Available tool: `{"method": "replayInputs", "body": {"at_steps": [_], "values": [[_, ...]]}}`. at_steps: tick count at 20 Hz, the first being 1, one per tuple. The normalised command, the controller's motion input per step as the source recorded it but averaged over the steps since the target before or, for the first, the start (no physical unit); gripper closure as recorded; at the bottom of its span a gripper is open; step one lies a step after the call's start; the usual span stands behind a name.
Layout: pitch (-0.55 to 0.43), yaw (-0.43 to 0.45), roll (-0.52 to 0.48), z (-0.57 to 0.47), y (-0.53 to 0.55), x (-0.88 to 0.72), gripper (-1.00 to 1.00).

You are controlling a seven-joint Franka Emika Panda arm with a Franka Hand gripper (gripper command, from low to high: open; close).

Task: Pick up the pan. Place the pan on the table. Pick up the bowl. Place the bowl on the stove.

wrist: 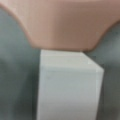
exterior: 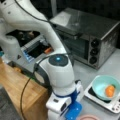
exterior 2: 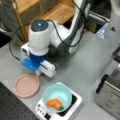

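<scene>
The fingers show in both front views, and they are wide apart, not clamped on anything. The wrist view looks straight down on the short white handle (wrist: 67, 87) where it joins the pan (wrist: 62, 22), with grey table on both sides. In a front view the gripper (exterior 2: 43, 74) hangs low over the table (exterior 2: 82, 65), right at the edge of the pan (exterior 2: 26, 85) on the side where the handle should be. The pan lies flat on the table, at that view's bottom left. Just beside it, toward the view's right, the bowl (exterior 2: 57, 93) sits on the stove (exterior 2: 75, 103) with the orange toy food (exterior 2: 53, 103) inside, and both front views show it there. So the pan is on the table and the bowl is on the stove, and the work looks nearly done or done. The step in hand seems to be at the pan's handle. To do it well, the gripper should probably stay lined up over the middle of the handle and move straight up and down, not sideways. That should keep the pan flat and in its place. The bowl and stove are close, so a slow, careful move should help the arm not bump them.
</scene>
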Motion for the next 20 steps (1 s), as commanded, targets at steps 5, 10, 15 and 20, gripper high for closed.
{"method": "replayInputs", "body": {"at_steps": [5, 10, 15, 20], "values": [[-0.093, -0.036, -0.09, 0.0, 0.04, -0.02, -1.0], [0.003, -0.032, -0.087, 0.17, 0.06, -0.03, -1.0], [0.143, -0.015, -0.077, 0.32, 0.1, -0.03, -1.0], [0.204, -0.024, -0.069, 0.37, 0.16, -0.02, -1.0]]}}
